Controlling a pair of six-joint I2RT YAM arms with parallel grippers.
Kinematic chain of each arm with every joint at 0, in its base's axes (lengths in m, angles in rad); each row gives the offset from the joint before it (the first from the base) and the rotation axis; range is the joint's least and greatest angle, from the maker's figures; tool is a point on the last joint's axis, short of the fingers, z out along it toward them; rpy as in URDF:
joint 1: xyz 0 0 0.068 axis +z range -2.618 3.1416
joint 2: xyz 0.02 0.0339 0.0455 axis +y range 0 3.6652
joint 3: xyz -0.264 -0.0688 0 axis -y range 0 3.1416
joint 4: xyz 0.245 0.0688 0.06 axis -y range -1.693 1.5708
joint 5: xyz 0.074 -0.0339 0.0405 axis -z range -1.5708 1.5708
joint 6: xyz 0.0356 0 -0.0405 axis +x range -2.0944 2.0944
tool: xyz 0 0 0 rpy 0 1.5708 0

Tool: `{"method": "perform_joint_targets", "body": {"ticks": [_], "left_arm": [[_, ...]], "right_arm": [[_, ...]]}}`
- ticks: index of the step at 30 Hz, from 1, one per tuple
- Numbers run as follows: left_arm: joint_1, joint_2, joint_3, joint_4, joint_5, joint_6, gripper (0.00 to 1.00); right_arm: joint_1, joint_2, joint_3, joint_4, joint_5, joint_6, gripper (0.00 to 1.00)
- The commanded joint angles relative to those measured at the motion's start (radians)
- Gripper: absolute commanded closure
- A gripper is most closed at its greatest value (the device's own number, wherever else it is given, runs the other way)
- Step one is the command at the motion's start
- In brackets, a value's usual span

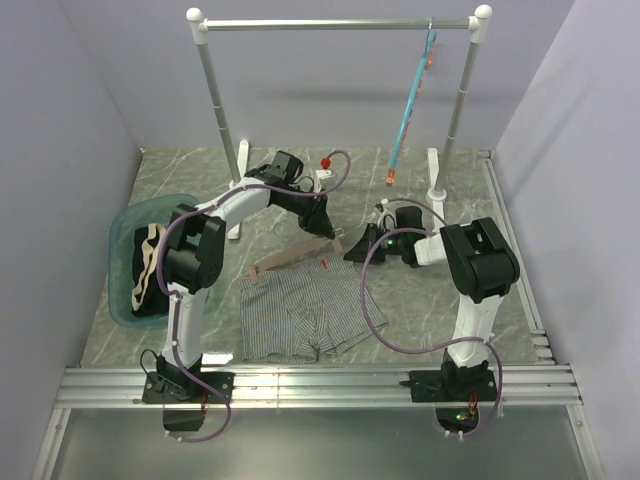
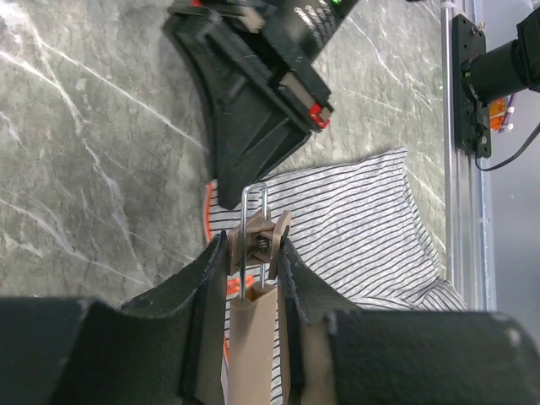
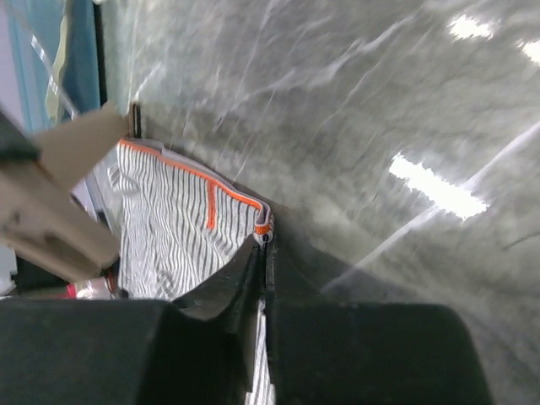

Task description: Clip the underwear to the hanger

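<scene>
The grey-and-white striped underwear [image 1: 300,318] lies flat on the table in front of the arms. The wooden hanger [image 1: 285,260] is held tilted just above its waistband. My left gripper [image 1: 332,238] is shut on the clip at the hanger's right end; the left wrist view shows my fingers squeezing that clip [image 2: 260,239] over the striped cloth [image 2: 346,219]. My right gripper [image 1: 356,250] is shut on the waistband's right corner, and the right wrist view shows that gripper [image 3: 264,245] pinching the orange-trimmed edge of the underwear [image 3: 169,219], next to the hanger [image 3: 51,211].
A teal basket [image 1: 125,225] with dark and cream clothing [image 1: 150,262] stands at the left. A white clothes rack [image 1: 340,22] stands at the back, with a slim teal hanger [image 1: 410,100] on its bar. A small white device with a red knob [image 1: 325,170] sits behind the left arm.
</scene>
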Motion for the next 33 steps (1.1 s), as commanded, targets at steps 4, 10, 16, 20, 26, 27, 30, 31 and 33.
{"method": "perform_joint_targets", "body": {"ticks": [4,10,16,20,26,27,30,31,33], "left_arm": [[0.013,0.001,0.0,0.044,0.027,-0.039,1.0],[0.013,-0.041,-0.054,0.094,0.051,-0.039,1.0],[0.015,-0.068,-0.085,0.114,0.094,-0.007,1.0],[0.015,-0.068,-0.088,0.122,0.12,-0.006,1.0],[0.021,-0.074,-0.097,0.139,0.166,0.002,1.0],[0.021,-0.077,-0.097,0.136,0.177,0.017,1.0],[0.024,-0.091,-0.106,0.137,0.208,0.048,1.0],[0.025,-0.097,-0.117,0.139,0.215,0.059,1.0],[0.027,-0.122,-0.134,0.151,0.216,0.089,1.0]], "right_arm": [[-0.015,-0.103,-0.089,0.209,-0.128,-0.088,1.0],[-0.006,-0.197,-0.124,0.239,-0.172,-0.197,1.0],[0.014,-0.205,-0.135,0.279,-0.214,-0.228,1.0],[0.028,-0.206,-0.115,0.232,-0.231,-0.283,1.0],[0.026,-0.218,-0.09,0.155,-0.254,-0.347,1.0],[0.028,-0.221,-0.089,0.151,-0.257,-0.357,1.0],[0.028,-0.226,-0.078,0.123,-0.265,-0.377,1.0],[0.026,-0.225,-0.075,0.118,-0.272,-0.386,1.0],[0.026,-0.229,-0.06,0.088,-0.287,-0.413,1.0]]}}
